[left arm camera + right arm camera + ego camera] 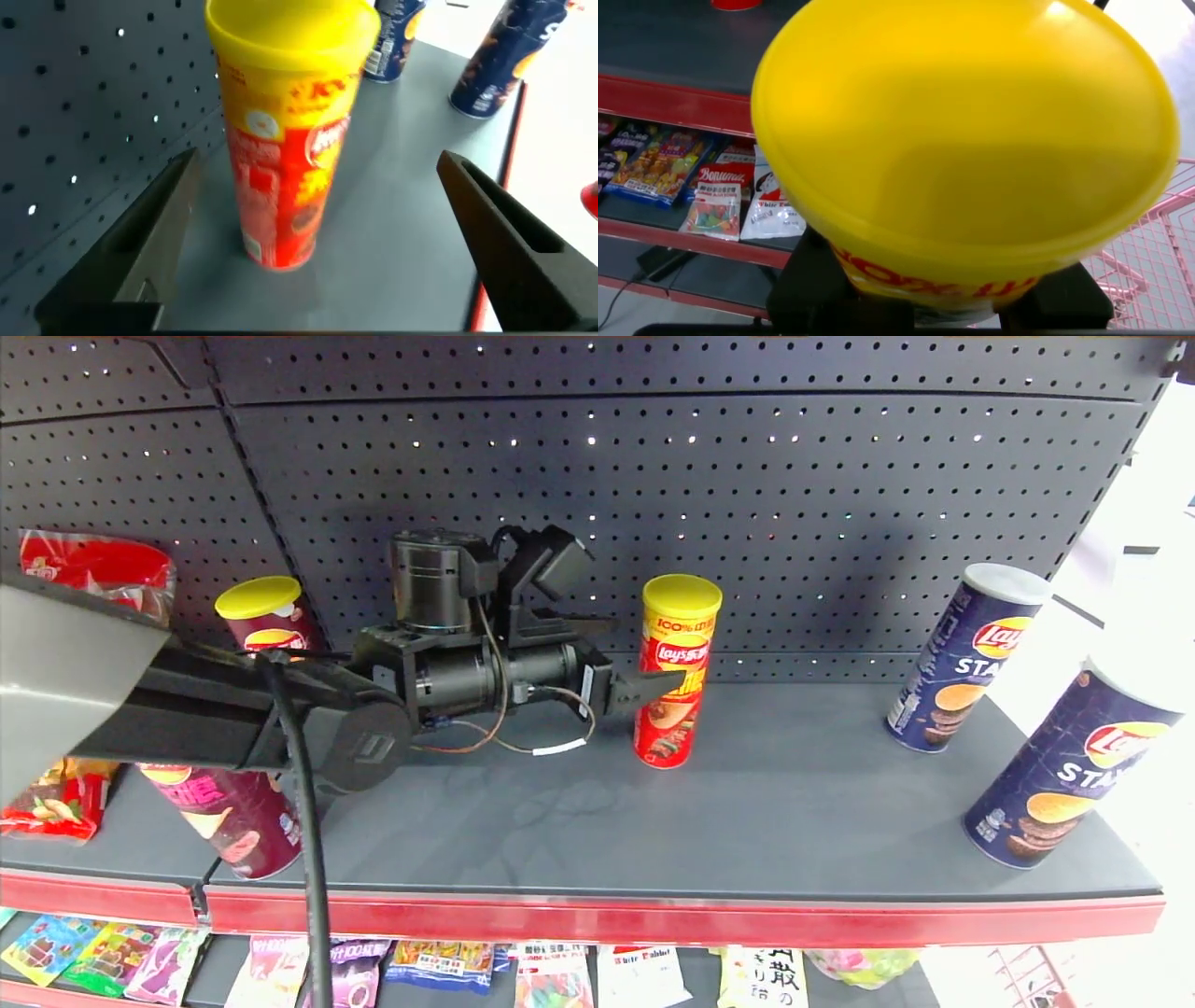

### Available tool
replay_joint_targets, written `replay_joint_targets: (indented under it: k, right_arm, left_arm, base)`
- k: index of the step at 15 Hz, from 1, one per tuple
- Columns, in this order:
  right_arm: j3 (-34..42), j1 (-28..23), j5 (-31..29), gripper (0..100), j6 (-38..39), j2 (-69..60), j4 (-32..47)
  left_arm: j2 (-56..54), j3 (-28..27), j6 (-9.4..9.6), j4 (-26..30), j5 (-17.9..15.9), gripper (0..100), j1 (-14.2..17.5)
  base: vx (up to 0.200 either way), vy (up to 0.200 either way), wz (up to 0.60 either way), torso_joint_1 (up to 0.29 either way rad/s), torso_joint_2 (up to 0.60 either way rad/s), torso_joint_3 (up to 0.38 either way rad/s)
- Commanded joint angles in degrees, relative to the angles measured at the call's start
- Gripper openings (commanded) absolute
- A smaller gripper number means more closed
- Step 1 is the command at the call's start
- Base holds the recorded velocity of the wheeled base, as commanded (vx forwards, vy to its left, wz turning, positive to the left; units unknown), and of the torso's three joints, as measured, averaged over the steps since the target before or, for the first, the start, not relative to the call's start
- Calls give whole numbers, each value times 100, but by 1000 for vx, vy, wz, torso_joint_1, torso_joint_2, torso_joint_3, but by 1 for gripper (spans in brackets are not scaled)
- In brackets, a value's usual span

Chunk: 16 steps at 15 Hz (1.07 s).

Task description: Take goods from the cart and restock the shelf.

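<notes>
Five cans stand on the grey shelf (794,803), and a sixth is off it in a claw.

The red can (677,672) with a yellow lid stands upright near the shelf's centre, close to the pegboard (747,476). The left claw (658,686) comes in level from 9 o'clock with its jaws spread wide. In the left wrist view its fingers (140,243) sit either side of the red can with a gap on both sides, touching nothing.

Towards 3 o'clock stand two blue ones, well apart from the red can. The rear blue can (966,658) is near the back, and the front blue can (1074,756) is at about 4 o'clock by the shelf's end.

At 9 o'clock there are two maroon ones. The rear maroon can (266,616) is by the pegboard, and the front maroon can (233,812) is at about 8 o'clock near the red lip, partly behind the arm.

Two red bags lie beyond them at the far left, the upper bag (93,565) and the lower bag (51,798).

The right claw (934,303) is clamped around the gripped can (971,149), whose yellow lid faces the wrist camera. It is held out in front of the lower shelf, where a row of packets (710,187) lies, with the pink wire cart (1158,261) beside it.
</notes>
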Motion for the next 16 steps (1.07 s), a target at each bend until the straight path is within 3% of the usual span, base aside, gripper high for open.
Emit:
replay_joint_targets:
  k: [1, 10, 16]
  right_arm:
    - [2, 4, -2, 0, -1, 14, 2]
    - [2, 4, -10, 0, -1, 14, 2]
    - [2, 4, -10, 0, -1, 14, 2]
  left_arm:
    - [348, -361, 8, 2, -3, 100, 14]
    - [840, -1091, -1, 63, -100, 100, 14]
    - [928, -1249, -1, 134, -100, 100, 14]
  base:
    - [0, 0, 0, 0, 0, 0]
    - [0, 0, 0, 0, 0, 0]
    - [0, 0, 0, 0, 0, 0]
